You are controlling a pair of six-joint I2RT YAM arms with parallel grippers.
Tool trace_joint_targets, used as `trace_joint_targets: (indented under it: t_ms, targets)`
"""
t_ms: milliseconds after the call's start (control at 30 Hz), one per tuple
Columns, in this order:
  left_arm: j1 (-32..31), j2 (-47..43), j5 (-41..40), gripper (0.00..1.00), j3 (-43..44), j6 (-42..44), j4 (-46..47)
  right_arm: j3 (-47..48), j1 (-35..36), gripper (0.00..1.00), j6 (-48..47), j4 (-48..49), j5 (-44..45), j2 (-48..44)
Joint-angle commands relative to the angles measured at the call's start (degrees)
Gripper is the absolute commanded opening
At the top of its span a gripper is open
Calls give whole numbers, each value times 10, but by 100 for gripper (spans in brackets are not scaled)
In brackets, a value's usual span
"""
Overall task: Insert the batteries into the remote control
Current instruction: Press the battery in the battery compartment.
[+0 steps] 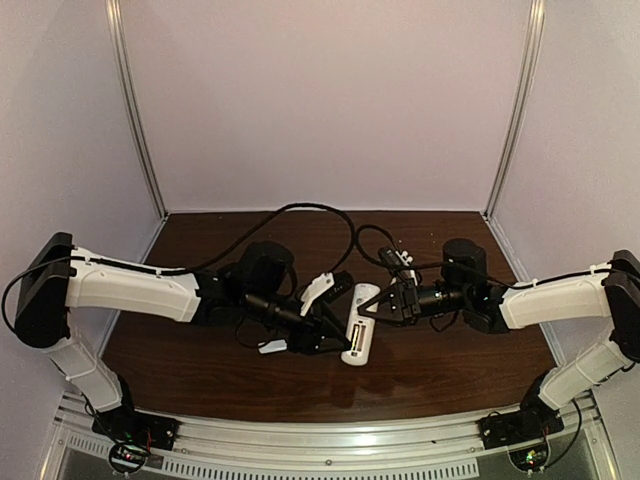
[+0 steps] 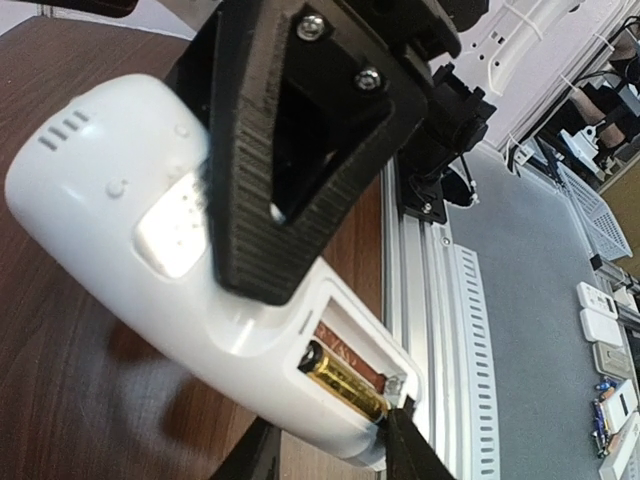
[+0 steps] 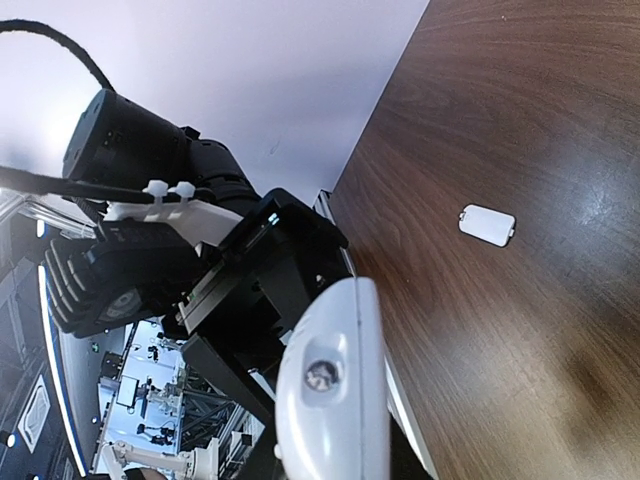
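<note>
Remote control held by right gripper, battery end inside left gripper

No text can be read; markings on the batteries in the remote control are blurred

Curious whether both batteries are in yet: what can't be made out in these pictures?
- Second slot beside the battery, left wrist view: shadowed, unclear if filled.
- Remote control middle, same view: hidden by the right gripper.
- Left gripper contact with it: fingers mostly cut off by bottom edge.
</note>
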Motion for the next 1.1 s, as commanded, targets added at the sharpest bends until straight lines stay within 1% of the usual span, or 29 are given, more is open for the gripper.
trace_joint_targets:
  t_ms: [0, 33, 100, 167, 200, 267, 367, 433, 667, 833, 900, 933, 967, 1000, 1067]
  targets:
    - [9, 17, -20, 31, 17, 2, 19, 2, 7, 0, 26, 45, -23, -15]
    - [13, 20, -16, 28, 18, 0, 20, 2, 8, 0, 25, 45, -23, -16]
    - [13, 22, -13, 27, 23, 1, 15, 1, 8, 0, 18, 38, -19, -20]
    - [13, 22, -10, 35, 22, -1, 16, 2, 8, 0, 3, 18, -12, -23]
    - [13, 20, -7, 43, 20, -2, 23, 2, 8, 0, -6, 6, -8, -25]
    - [13, 15, -1, 50, 16, -6, 36, 7, 7, 0, -28, -24, 3, -28]
    - [13, 17, 2, 53, 22, -21, 48, 14, 7, 0, -50, -59, 20, -32]
    - [13, 21, 2, 54, 27, -33, 59, 15, 7, 0, -52, -62, 22, -35]
    - [13, 53, -18, 44, 50, -67, 66, 14, 8, 0, -59, -69, 24, -42]
    - [13, 64, -45, 32, 58, -55, 34, 14, 5, 0, -62, -77, 27, -52]
    - [13, 67, -54, 31, 59, -47, 23, 12, 2, 0, -60, -75, 25, -55]
    - [13, 69, -55, 32, 60, -42, 21, 12, 0, 0, -60, -76, 25, -56]
    - [13, 69, -54, 36, 61, -37, 18, 11, -4, 0, -62, -79, 26, -59]
    - [13, 68, -54, 42, 62, -31, 17, 9, -11, 0, -63, -82, 29, -60]
    - [13, 61, -54, 58, 63, -21, 20, 6, -30, 0, -71, -99, 35, -62]
